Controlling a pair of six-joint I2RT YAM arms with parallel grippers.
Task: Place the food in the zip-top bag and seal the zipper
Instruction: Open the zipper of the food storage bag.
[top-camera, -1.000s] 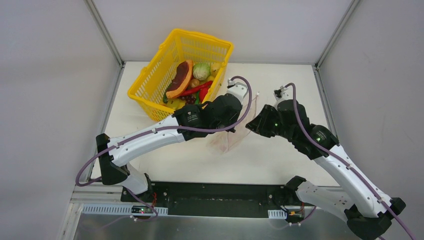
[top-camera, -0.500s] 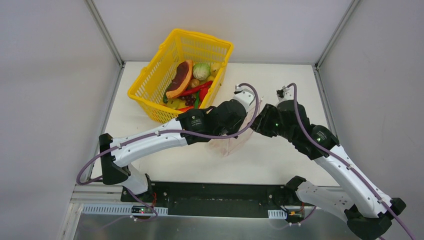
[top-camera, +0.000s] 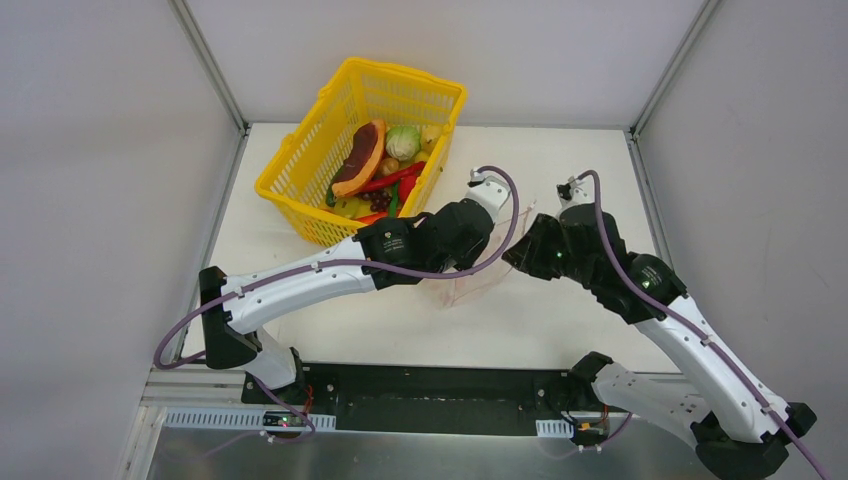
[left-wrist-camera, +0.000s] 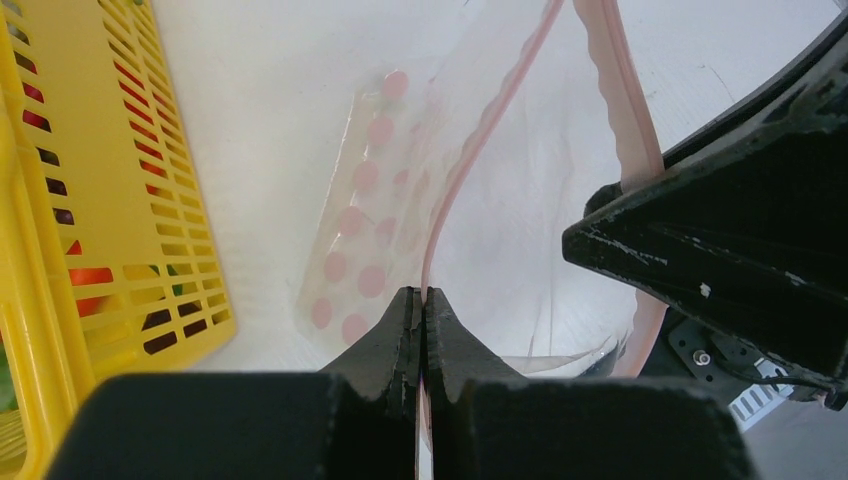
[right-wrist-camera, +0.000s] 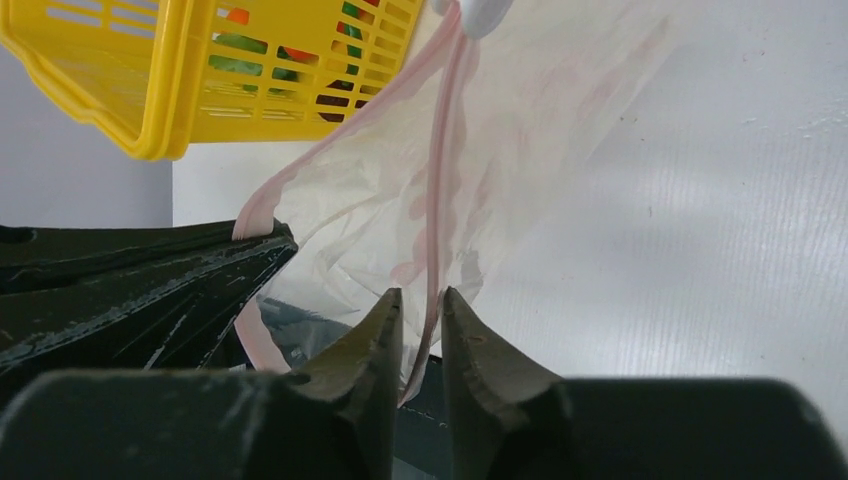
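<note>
Since the zip-top bag (left-wrist-camera: 380, 230) hangs limp and empty between the two arms, just beside the yellow basket (top-camera: 300, 160), the step in hand looks like spreading its mouth before any food (top-camera: 375, 165) goes in. The zipper (left-wrist-camera: 628, 100) is already parted into two lips. The left tool (left-wrist-camera: 420, 300) is pinched tight on one lip, while the right tool (right-wrist-camera: 420, 296) stands narrow, with the other lip running between its fingers but a slim gap showing, so its hold looks unsure. To do this well, the right tool should probably close firmly first, then the two should draw apart gently and level, so the thin film neither slips nor twists. All the food lies in the basket, well clear of the bag, which hangs low over the bench (top-camera: 560, 320).
</note>
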